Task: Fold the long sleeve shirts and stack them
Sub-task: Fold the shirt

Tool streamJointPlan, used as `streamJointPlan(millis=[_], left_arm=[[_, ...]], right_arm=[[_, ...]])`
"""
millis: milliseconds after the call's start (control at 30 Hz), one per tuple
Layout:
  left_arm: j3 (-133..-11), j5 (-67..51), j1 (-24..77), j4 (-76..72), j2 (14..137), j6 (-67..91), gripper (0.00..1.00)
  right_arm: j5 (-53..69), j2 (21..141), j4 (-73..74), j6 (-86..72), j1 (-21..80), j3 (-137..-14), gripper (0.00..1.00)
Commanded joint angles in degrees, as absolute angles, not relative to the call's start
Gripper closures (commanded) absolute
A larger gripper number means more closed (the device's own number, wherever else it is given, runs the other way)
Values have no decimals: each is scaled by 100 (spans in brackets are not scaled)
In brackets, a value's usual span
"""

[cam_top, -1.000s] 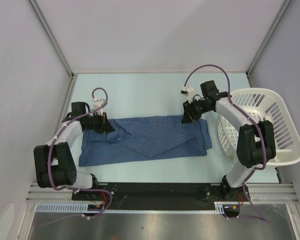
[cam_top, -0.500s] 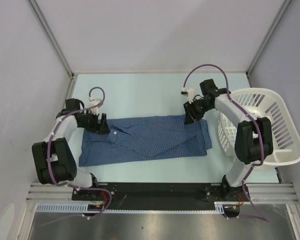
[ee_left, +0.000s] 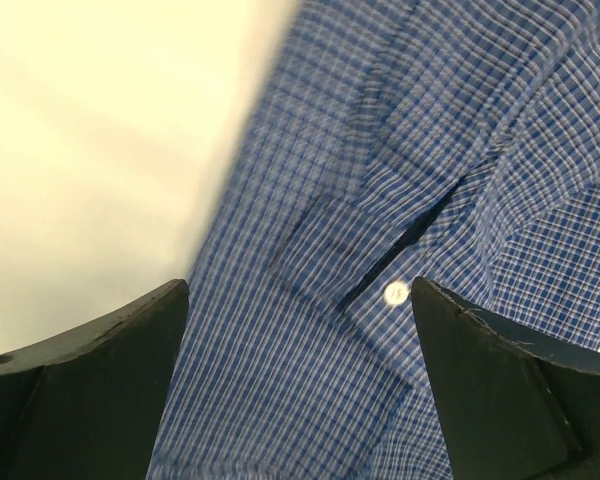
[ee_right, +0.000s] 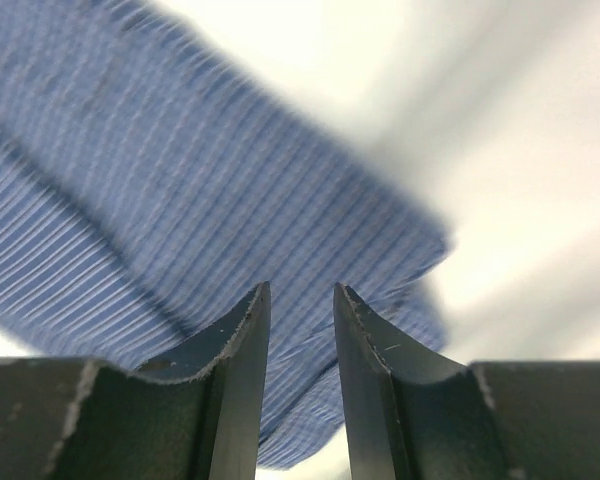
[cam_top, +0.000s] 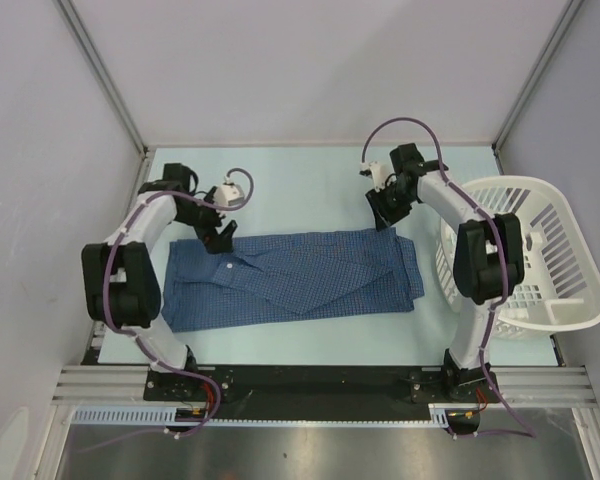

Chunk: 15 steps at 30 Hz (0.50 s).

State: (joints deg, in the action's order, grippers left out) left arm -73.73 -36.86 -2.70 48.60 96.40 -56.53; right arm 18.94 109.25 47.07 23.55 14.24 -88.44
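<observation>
One long sleeve shirt (cam_top: 300, 275), blue check cloth, lies folded into a wide flat rectangle on the pale table (cam_top: 300, 185). My left gripper (cam_top: 221, 233) hovers over its far-left corner by a sleeve cuff. In the left wrist view my left gripper (ee_left: 300, 292) stands wide open above the shirt (ee_left: 380, 150), with a white button (ee_left: 396, 292) beside the right finger. My right gripper (cam_top: 385, 212) sits just past the shirt's far-right corner. In the right wrist view my right gripper (ee_right: 301, 292) has a narrow empty gap between its fingers, and the shirt (ee_right: 130, 180) lies below.
A white slatted laundry basket (cam_top: 565, 235) stands at the right edge of the table, close behind my right arm. Grey walls close in the left, far and right sides. Bare table (ee_left: 100, 120) lies left of the shirt's edge.
My left gripper has let go of the shirt's sleeve cuff and opened wide, and its arm swung toward the far side. My right gripper has drawn back off the far-right corner, its jaws parting slightly.
</observation>
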Motion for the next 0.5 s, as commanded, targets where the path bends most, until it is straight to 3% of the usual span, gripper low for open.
streamJointPlan(millis=[0,267,467], left_arm=[[-7873,-3586,113,4984,10062,-6284,3],[-8481,-3200,299,4992,10924,-6064,7],[-8517,-3006,194,5001,10960,-6108,7]], right_arm=[[1134,11425,4764,2303,1380,-9465,63],[1521,11882,4596,3146,1564,-9685,55],[1284,12375,4869,3542,1555,-10081,54]])
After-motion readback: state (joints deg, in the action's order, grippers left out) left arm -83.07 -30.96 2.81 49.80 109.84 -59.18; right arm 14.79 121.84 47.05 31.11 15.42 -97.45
